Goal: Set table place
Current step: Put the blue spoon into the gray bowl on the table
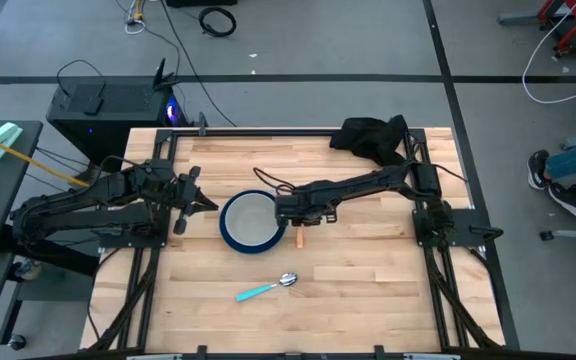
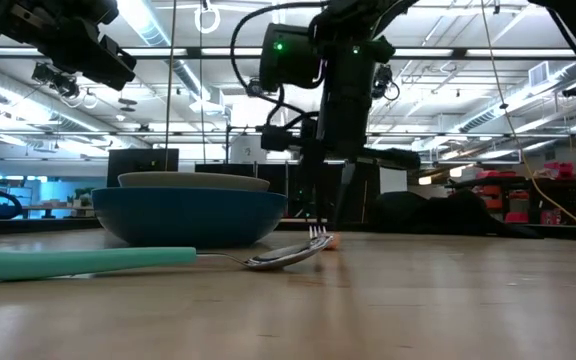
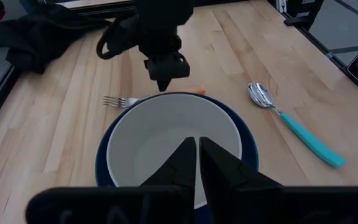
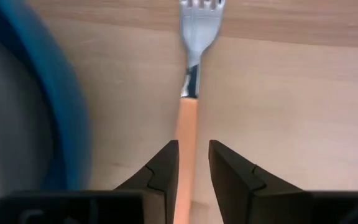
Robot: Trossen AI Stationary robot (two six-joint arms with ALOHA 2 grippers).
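A pale grey bowl (image 1: 249,218) sits in a round blue bowl (image 1: 230,236) at the middle of the wooden table (image 1: 368,280). An orange-handled fork (image 4: 186,124) lies flat on the table just right of the blue bowl, its tines (image 3: 114,101) toward the far edge. My right gripper (image 4: 193,163) points down over it, open, one finger on each side of the orange handle. A teal-handled spoon (image 1: 266,288) lies on the table nearer the front edge. My left gripper (image 3: 197,152) is shut and empty, in the air left of the blue bowl. My right gripper's fingers (image 4: 166,165) stand on either side of the fork's orange handle (image 4: 187,134), partway along it, coming from above and lying across it. I cannot tell whether they touch it. The fork lies flat on the table.
A black cloth (image 1: 373,135) lies bunched at the table's far right corner. Bare wood shows right of the fork and along the front edge (image 1: 388,300). A dark side desk (image 1: 8,160) stands off the table's left.
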